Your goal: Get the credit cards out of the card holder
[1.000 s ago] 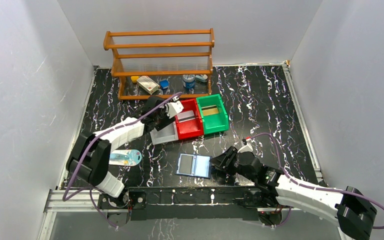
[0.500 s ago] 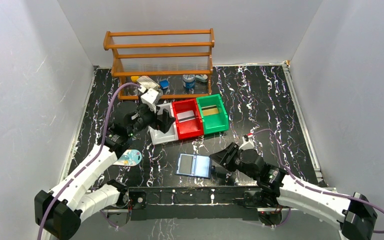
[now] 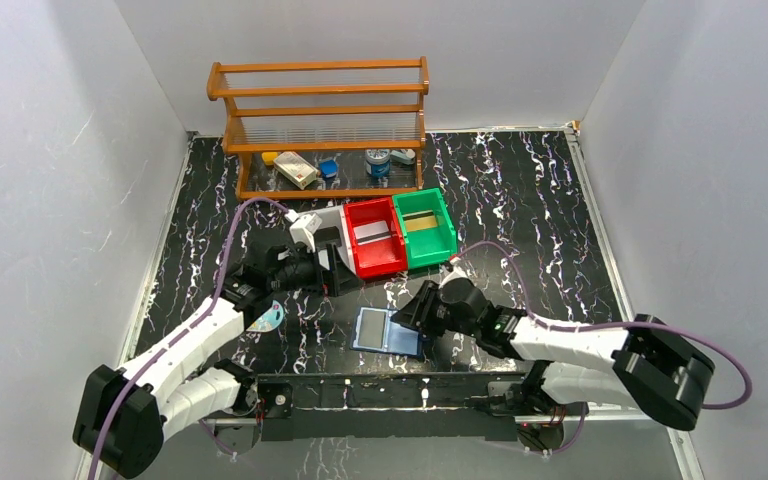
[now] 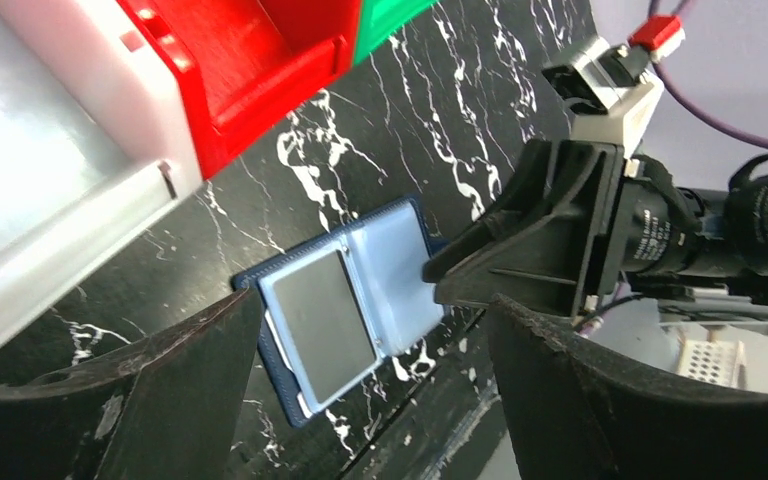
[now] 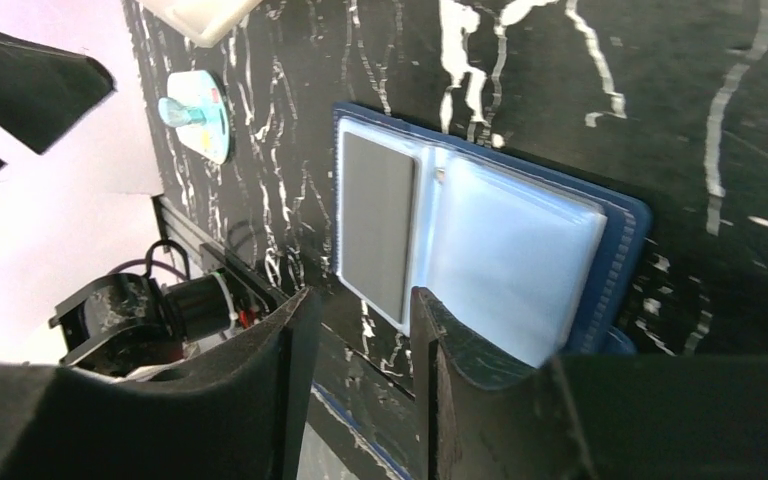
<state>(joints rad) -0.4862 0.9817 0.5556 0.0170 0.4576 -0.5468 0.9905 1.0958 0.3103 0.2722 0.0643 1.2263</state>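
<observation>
Both arms have shifted since the earlier frames. The left pincer (image 3: 328, 272) has drawn back from over the white plastic bin (image 4: 90, 215) toward the near side of the black marbled tabletop (image 3: 520, 200), and the right pincer (image 3: 412, 315) has reached leftward until it stands at the right edge of the dark navy folding card holder (image 3: 385, 330).

That card holder lies open and flat on the tabletop near the front edge, between the two arms, with its pale blue inner sleeves facing up. A grey card (image 5: 378, 225) sits inside the left clear sleeve. The right sleeve looks pale and cloudy, and what it contains cannot be told.

In the left wrist view the left pincer (image 4: 372, 305) is spread wide with nothing between its fingers (image 4: 140, 400). It hangs above the tabletop beside the white bin and the red plastic bin (image 3: 380, 265), and the card holder (image 4: 345, 305) lies ahead of it, framed in the gap.

In the right wrist view the right pincer (image 5: 360, 300) is partly spread with a narrow gap, and nothing shows between its fingers (image 5: 480, 350). Its tips are at the near edge of the card holder (image 5: 460, 240), one finger overlapping the right sleeve. Whether it touches the sleeve cannot be told.

A green plastic bin (image 3: 432, 255) stands just right of the red one. A white oval packet with a blue item (image 3: 270, 316) lies left of the card holder, partly hidden under the left arm, and a wooden slatted rack (image 3: 320, 100) stands at the back.
</observation>
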